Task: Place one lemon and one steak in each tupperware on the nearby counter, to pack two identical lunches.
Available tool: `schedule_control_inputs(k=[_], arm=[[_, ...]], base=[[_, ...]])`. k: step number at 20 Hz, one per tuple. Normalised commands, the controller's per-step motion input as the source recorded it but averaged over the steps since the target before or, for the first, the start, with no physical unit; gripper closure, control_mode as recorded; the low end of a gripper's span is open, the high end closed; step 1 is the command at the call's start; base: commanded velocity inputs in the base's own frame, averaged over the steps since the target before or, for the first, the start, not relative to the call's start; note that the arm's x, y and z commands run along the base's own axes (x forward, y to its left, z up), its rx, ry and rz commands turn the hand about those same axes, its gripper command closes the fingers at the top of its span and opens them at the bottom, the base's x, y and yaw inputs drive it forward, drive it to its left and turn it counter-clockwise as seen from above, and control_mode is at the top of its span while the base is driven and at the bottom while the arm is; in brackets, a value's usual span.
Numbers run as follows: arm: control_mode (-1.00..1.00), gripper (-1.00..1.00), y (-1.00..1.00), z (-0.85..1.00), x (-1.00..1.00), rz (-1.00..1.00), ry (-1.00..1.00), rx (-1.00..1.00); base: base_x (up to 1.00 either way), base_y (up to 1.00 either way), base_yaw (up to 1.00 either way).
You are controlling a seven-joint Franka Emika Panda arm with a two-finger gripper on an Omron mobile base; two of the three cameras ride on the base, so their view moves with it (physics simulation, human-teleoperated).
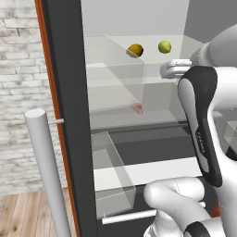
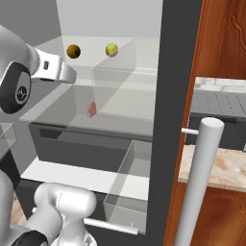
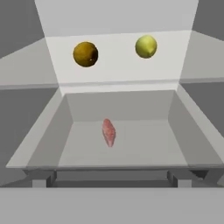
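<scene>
The arm reaches into an open fridge, and the gripper has its two fingers spread wide, holding nothing. In the hand view the fingertips stand at about 6 o'clock, near the front rim of a clear drawer. One steak lies on the floor of this drawer, near the centre of the view, standing on its edge. On the white shelf behind the drawer sit two lemons, well apart: the dull orange lemon at about 11 o'clock and the yellow-green lemon at about 1 o'clock. In the right base view a piece of the counter shows at 3 o'clock, beside the fridge.
</scene>
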Motion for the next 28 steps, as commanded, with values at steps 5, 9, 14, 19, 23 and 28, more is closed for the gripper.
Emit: schedule_control_inputs(k=[5, 9, 14, 19, 23, 28], arm=[[-1.0, -1.0, 0.02, 0.03, 0.57, 0.13, -0.1, 0.03], [-1.0, -1.0, 0.01, 0.04, 0.7, 0.12, -0.01, 0.04], [-1.0, -1.0, 0.14, 0.01, 0.71, 0.06, 0.02, 0.02], [-1.0, -1.0, 0.28, 0.04, 0.56, 0.0, 0.07, 0.0], [-1.0, -1.0, 0.16, 0.0, 0.53, 0.0, 0.05, 0.0], [-1.0, -1.0, 0.01, 0.0, 0.66, 0.0, 0.02, 0.0]], base=[[0.0, 0.0, 0.0], [0.0, 0.0, 0.0], [0.0, 0.0, 0.0], [0.0, 0.0, 0.0], [0.0, 0.0, 0.0], [0.0, 0.0, 0.0]])
